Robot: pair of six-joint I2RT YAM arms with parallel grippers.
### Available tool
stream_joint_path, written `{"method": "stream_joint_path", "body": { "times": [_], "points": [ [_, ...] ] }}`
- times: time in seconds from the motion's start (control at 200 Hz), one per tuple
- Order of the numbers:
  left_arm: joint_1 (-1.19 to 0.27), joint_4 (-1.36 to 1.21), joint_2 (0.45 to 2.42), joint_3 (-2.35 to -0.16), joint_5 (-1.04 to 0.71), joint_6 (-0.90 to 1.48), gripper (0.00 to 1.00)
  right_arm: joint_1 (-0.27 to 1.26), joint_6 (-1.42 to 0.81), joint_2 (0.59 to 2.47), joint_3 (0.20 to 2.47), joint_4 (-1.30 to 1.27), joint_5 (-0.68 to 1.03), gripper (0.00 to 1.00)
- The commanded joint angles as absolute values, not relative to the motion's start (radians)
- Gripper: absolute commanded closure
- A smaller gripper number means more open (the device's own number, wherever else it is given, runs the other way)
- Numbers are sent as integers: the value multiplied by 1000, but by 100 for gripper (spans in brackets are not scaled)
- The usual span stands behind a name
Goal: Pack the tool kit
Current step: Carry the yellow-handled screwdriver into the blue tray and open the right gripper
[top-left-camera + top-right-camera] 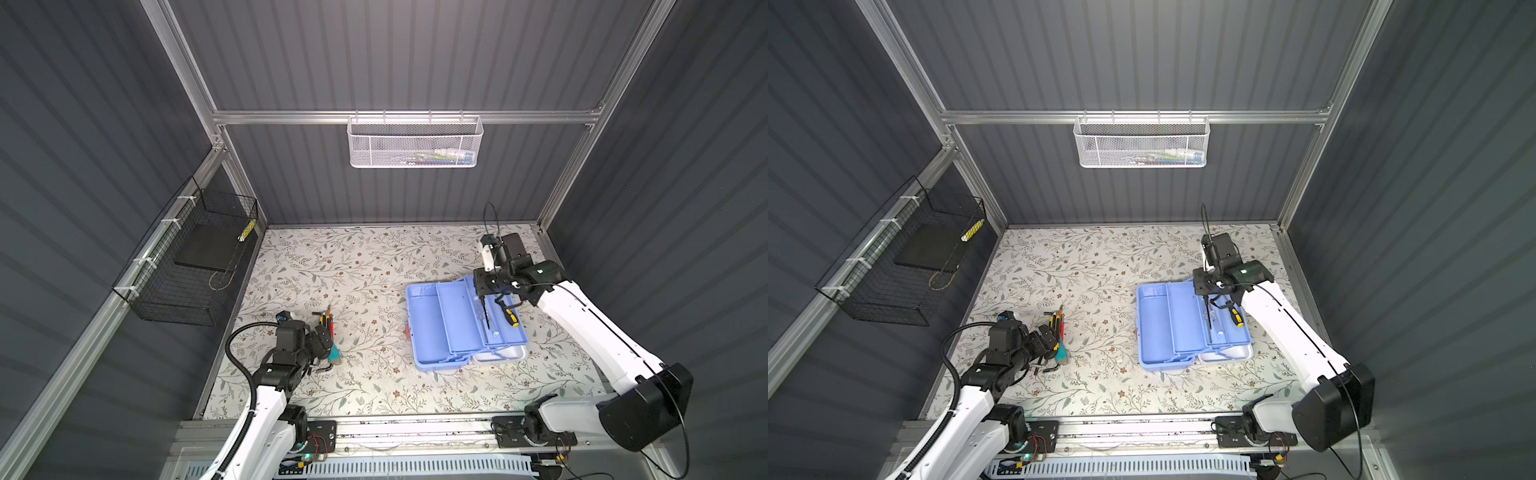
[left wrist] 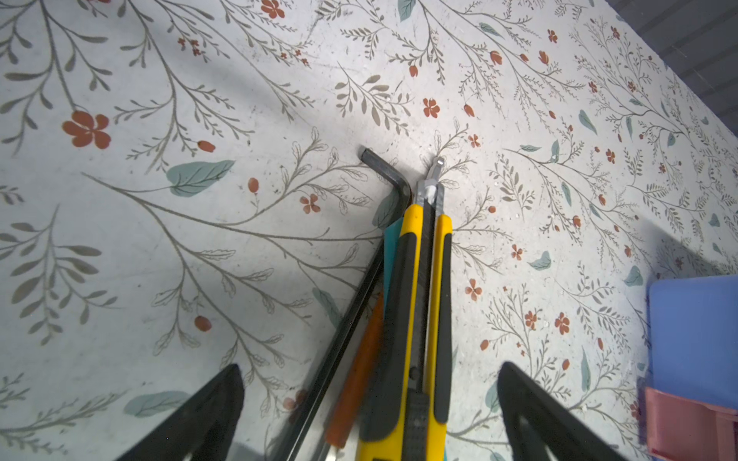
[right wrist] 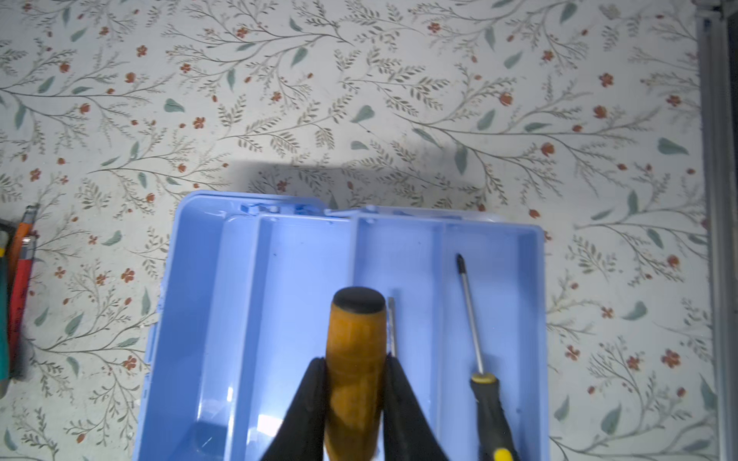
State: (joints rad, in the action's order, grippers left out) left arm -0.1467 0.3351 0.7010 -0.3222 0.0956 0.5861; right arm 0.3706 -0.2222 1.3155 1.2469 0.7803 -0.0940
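Kit (image 1: 428, 332) is open on the bench (image 1: 353, 270), blue trays fanned out. White lid (image 1: 505, 353) shows at the kit's near right corner, pink handle (image 2: 687, 423) on its left side. Right claw (image 3: 356, 361) is over the kit's trays, pinching an orange screwdriver (image 3: 355, 339) by the handle; black cap end sticks out past the fingertips. Thin metal shaft (image 3: 391, 323) lies just beside that handle in a tray, can't tell what it belongs to. Black/yellow screwdriver (image 3: 485, 399) lies in the kit's rightmost tray, tip toward the kit's far edge. Left claw (image 2: 371, 369) is spread wide, gripping nothing, low over a tool pile on the bench well left of the kit. Pile: yellow/black knife (image 2: 423, 299) running between the fingers (image 2: 215, 411) with no contact visible, hex key (image 2: 383, 171) right alongside it on the side away from the kit with its bent end past the knife tip, orange tool (image 2: 355, 379) wedged between those two, teal piece (image 2: 393, 235) under the knife. Part of the pile is hidden by the claw in both top views.
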Motion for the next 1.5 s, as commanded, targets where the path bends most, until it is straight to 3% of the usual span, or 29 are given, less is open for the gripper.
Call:
{"method": "stream_joint_path", "body": {
  "times": [0.0,0.625,0.731,0.846,0.891,1.106,1.326,1.496],
  "points": [
    [-143,317,709,-333,75,562,1,330,-201,1302,1212,800,-123,100],
    [-143,288,710,-328,-15,518,1,258,-107,1416,1147,749,-161,100],
    [-142,288,703,-327,-18,517,1,258,-103,1425,1149,750,-173,96],
    [-143,285,724,-335,-25,514,0,258,-101,1435,1152,758,-181,86],
    [-142,283,735,-339,-25,513,1,258,-102,1435,1153,759,-183,75],
    [-143,279,752,-348,-39,515,1,258,-101,1436,1171,774,-208,62],
    [-143,259,746,-374,-94,548,1,258,-115,1413,1211,793,-197,57],
    [-143,320,788,-432,-116,598,1,259,-169,1307,1181,730,1,56]
  ]
}}
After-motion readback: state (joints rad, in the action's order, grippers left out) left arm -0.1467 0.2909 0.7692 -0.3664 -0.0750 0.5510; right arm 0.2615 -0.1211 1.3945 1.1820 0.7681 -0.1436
